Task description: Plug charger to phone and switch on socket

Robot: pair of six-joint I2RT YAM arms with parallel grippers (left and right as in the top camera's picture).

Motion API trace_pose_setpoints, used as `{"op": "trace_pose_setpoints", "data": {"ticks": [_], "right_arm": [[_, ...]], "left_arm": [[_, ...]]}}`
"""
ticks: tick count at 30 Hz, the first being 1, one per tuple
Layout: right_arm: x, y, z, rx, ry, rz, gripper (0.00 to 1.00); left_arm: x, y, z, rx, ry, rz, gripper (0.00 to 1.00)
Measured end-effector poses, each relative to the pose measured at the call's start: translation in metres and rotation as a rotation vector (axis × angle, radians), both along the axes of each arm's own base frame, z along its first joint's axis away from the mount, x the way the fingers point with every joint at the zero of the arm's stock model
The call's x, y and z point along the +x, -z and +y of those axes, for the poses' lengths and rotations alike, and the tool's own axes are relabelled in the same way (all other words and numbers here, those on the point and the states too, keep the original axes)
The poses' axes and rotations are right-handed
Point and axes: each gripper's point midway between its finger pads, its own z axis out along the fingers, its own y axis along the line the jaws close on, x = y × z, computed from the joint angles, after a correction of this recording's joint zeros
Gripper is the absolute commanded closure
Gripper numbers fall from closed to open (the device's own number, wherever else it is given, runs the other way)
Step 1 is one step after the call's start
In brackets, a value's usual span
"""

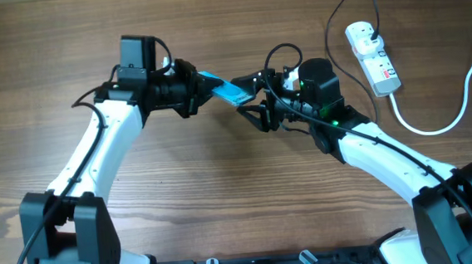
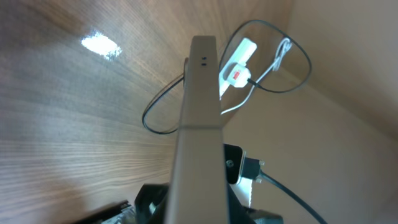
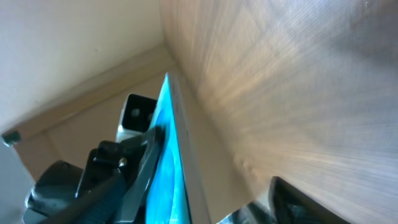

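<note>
Clamping phone (image 1: 226, 89), left claw (image 1: 203, 83).

Brown wood-grain table (image 1: 224, 199), pale beige wall (image 2: 348, 155) beyond its edge

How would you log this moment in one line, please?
left gripper: holding phone aloft | right gripper: at phone's end, grip unclear | charger: head in socket

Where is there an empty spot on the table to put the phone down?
The biggest bare patch of table is the middle, between the left arm and the right arm, below the phone. The far left corner beyond the left arm is bare too. It's crowded far right, where the socket, its white cord and the black charger lie.
</note>
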Motion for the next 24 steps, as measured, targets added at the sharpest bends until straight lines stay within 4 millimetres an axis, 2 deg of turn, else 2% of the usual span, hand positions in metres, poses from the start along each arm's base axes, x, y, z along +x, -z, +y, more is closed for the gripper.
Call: {"op": "trace_pose_setpoints", "data": {"ticks": [3, 6, 9, 13, 18, 22, 24], "right_arm": [[0.009, 0.009, -0.009, -0.133, 0.004, -0.149, 0.00], [0.015, 0.032, -0.027, -0.332, 0.013, -0.246, 0.00], [0.019, 0.051, -0.044, -0.506, 0.008, -0.304, 0.01], [0.027, 0.055, -0.059, -0.643, -0.001, -0.401, 0.00], [0.026, 0.085, -0.124, -0.901, 0.029, -0.282, 0.00], [0.035, 0.089, -0.168, -1.038, 0.101, -0.254, 0.00], [0.041, 0.087, -0.181, -1.086, 0.118, -0.272, 0.00]], "left_arm": [[0.000, -0.008, 0.007, -0.030, 0.065, -0.082, 0.96], [-0.001, -0.014, 0.010, -0.096, 0.138, -0.144, 0.96], [0.000, -0.004, 0.010, -0.167, 0.189, -0.147, 0.96], [0.002, 0.017, 0.008, -0.226, 0.226, -0.113, 0.96], [-0.001, 0.018, 0.005, -0.254, 0.252, -0.119, 0.96], [-0.005, 0.018, -0.002, -0.252, 0.281, -0.137, 0.96], [-0.006, 0.018, -0.006, -0.253, 0.294, -0.141, 0.96]]}}
